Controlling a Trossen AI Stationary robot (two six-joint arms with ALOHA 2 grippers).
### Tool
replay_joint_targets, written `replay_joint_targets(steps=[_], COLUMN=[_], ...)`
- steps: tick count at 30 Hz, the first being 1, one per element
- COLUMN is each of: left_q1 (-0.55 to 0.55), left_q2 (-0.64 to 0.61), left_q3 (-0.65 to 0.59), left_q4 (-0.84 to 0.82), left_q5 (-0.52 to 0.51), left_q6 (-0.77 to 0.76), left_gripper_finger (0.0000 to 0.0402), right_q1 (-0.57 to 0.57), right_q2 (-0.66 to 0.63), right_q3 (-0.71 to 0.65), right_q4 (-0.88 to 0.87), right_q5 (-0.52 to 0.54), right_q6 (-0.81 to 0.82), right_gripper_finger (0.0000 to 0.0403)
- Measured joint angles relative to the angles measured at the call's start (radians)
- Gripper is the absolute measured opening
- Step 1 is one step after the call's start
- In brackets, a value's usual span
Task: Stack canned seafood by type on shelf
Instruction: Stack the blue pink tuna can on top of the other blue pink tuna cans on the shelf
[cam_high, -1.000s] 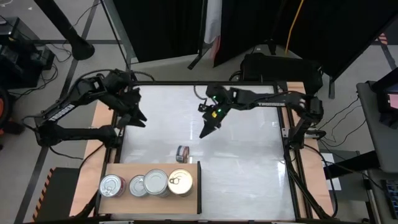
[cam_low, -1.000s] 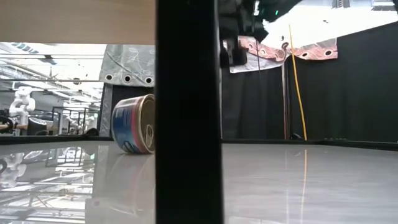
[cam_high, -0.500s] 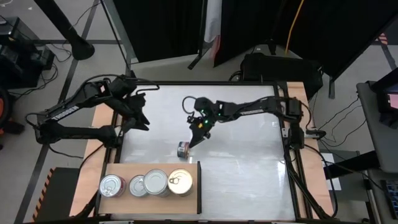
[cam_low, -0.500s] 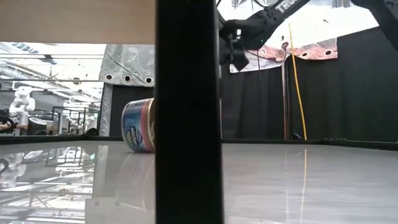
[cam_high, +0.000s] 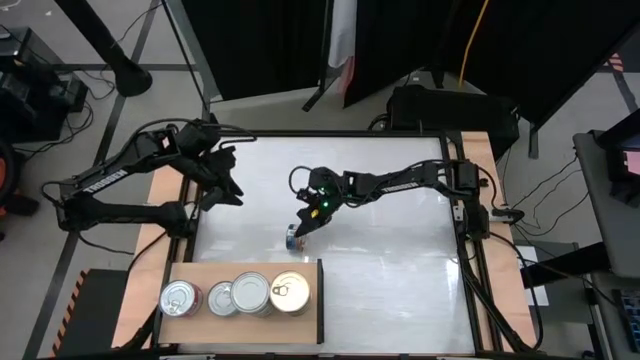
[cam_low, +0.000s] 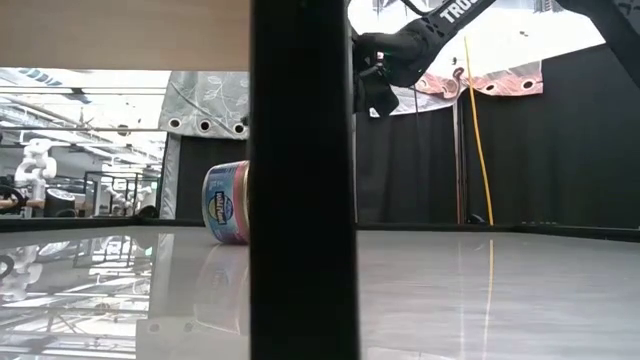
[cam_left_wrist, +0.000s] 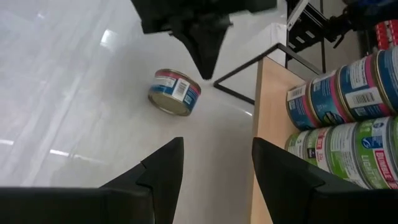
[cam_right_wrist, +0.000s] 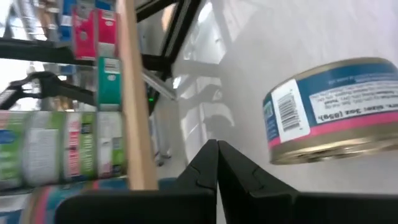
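The tin (cam_high: 293, 239) lies just beyond the shelf (cam_high: 190, 271): rigid, light, slick, best pinched across its rim. Right claw (cam_high: 303, 224), closed and empty, hangs close above it.

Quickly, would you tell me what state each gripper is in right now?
Left gripper: open, holding nothing, back from the loose can.
Right gripper: shut, empty, its tips right by that can.

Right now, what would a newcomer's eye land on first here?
Probably the lone can lying on its side on the white table, with the right gripper, fingers shut, close above it. Next, the stacked cans on the wooden shelf at the near edge. The left gripper waits open, off to the side.
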Motion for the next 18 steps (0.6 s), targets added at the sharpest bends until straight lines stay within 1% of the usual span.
replay_joint_targets(steps=[5, 11, 16, 18], left_q1=[0.0, 0.0, 0.0, 0.0], left_q2=[0.0, 0.0, 0.0, 0.0], left_q3=[0.0, 0.0, 0.0, 0.0], left_q4=[0.017, 0.015, 0.015, 0.015], left_q5=[-0.01, -0.017, -0.017, -0.017], left_q6=[-0.025, -0.031, -0.031, -0.031], left_gripper_finger=[0.0191, 0.0191, 0.0191, 0.0191], right_q1=[0.021, 0.018, 0.011, 0.01], right_q2=[0.0, 0.0, 0.001, 0.007], right_q3=[0.0, 0.0, 0.0, 0.0], right_q4=[-0.012, -0.041, -0.1, -0.089], right_q5=[0.09, 0.198, 0.211, 0.193], right_q6=[-0.029, -0.053, -0.083, -0.084], right_gripper_finger=[0.0, 0.0, 0.0, 0.0])
